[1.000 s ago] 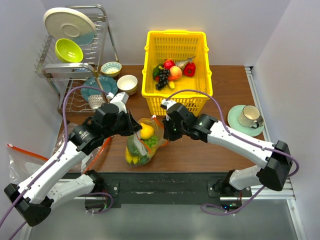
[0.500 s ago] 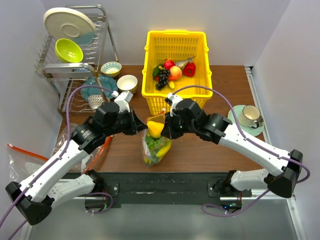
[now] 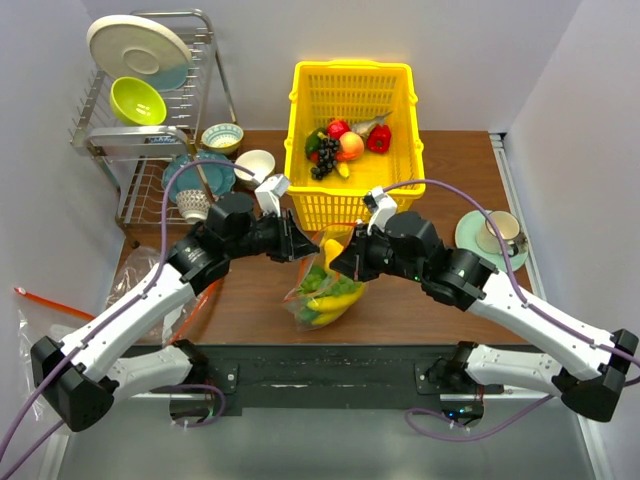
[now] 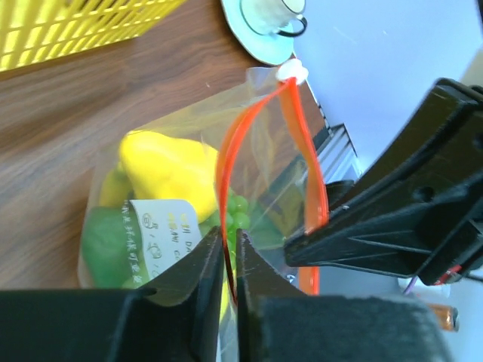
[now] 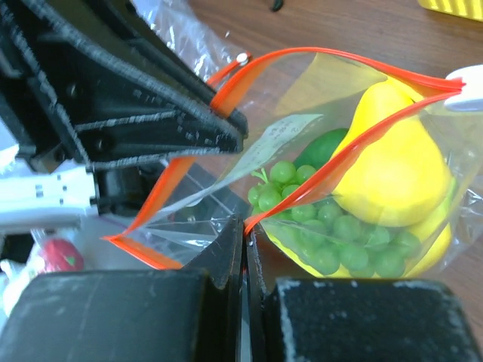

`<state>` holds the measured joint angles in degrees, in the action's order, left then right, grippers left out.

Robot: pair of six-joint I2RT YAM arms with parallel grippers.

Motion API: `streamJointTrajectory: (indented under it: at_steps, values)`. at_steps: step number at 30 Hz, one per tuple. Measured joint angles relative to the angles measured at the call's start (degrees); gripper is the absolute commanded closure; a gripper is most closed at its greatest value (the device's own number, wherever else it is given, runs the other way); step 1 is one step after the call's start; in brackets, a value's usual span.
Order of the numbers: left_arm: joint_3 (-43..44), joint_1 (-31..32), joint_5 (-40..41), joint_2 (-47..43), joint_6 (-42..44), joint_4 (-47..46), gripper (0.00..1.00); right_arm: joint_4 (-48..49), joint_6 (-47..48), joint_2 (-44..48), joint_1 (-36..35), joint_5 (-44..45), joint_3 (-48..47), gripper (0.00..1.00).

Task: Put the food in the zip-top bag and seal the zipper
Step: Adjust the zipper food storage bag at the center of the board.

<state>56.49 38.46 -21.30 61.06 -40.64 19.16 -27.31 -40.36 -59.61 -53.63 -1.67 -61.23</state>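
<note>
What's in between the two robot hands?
The zip-top bag of toy food hangs between the left gripper and right gripper, in the top view.

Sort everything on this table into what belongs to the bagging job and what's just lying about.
Job: zip-top bag, its zipper, the yellow pear, green grapes, banana bunch and green vegetable piece inside; left gripper and right gripper, each pinching the zipper.

Lying about: yellow basket of other toy fruit, dish rack, white bowl, cup, saucer.

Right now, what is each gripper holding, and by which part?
The left gripper and the right gripper each pinch the clear plastic zip-top bag by its orange-red zipper strip, on opposite lips of the mouth.
</note>
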Motion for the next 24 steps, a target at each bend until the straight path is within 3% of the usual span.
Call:
streamJointTrajectory:
  at_steps: [5,7,8,9,14,24]
  values:
    - [0.0,0.0,-3.5,2.2,3.2,-2.1,0.52,2.4,-4.0,0.2,0.0,2.4,3.0,1.0]
    - [0.0,0.0,-4.5,2.8,4.3,-2.2,0.36,3.0,-5.4,0.2,0.0,3.4,3.8,1.0]
    - [0.0,0.0,-5.0,3.0,4.7,-2.3,0.23,3.2,-6.0,0.2,0.0,3.8,4.1,1.0]
    - [0.0,0.0,-5.6,3.2,5.2,-2.4,0.18,3.6,-6.6,0.2,0.0,4.2,4.3,1.0]
    - [0.0,0.2,-8.3,3.5,8.0,-2.8,0.13,5.0,-8.9,0.1,0.0,5.3,4.4,1.0]
    - [0.0,0.3,-11.1,3.5,15.5,-1.6,0.16,5.4,-11.6,-3.8,0.0,5.2,3.3,1.0]
